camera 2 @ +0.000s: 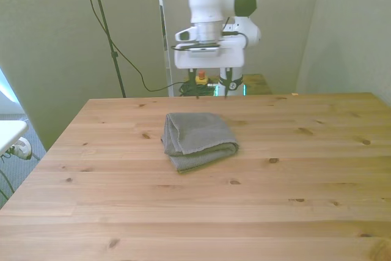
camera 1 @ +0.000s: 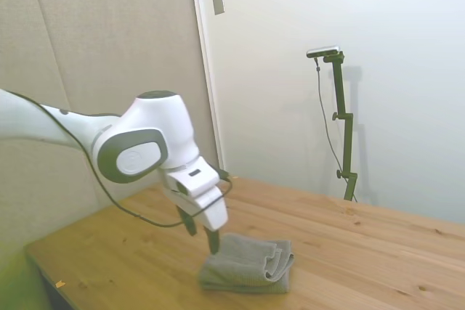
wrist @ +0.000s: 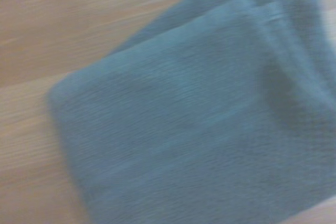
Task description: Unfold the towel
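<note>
Gripper, fingers apart and empty, hangs above the folded towel at its left edge, side view.
</note>
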`<state>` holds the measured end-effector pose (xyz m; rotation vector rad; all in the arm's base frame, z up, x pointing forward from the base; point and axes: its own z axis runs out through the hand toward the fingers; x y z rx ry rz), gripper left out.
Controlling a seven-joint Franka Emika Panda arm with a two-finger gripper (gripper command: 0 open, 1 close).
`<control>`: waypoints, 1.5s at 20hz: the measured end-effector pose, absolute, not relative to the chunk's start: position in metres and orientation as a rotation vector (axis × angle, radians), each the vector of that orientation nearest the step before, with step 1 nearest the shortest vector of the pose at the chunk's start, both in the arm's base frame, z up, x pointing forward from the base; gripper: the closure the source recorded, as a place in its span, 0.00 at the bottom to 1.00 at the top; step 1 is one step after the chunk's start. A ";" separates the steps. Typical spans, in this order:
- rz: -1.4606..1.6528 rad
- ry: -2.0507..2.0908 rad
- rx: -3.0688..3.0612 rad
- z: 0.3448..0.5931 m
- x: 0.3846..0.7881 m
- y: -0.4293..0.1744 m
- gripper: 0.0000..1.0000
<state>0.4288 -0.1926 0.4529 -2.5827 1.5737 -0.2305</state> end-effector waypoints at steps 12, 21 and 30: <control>-0.211 1.564 -2.402 0.395 0.448 -0.350 0.00; -0.296 1.433 -2.365 0.418 0.440 -0.334 0.00; -0.181 1.250 -2.356 0.369 0.451 -0.291 1.00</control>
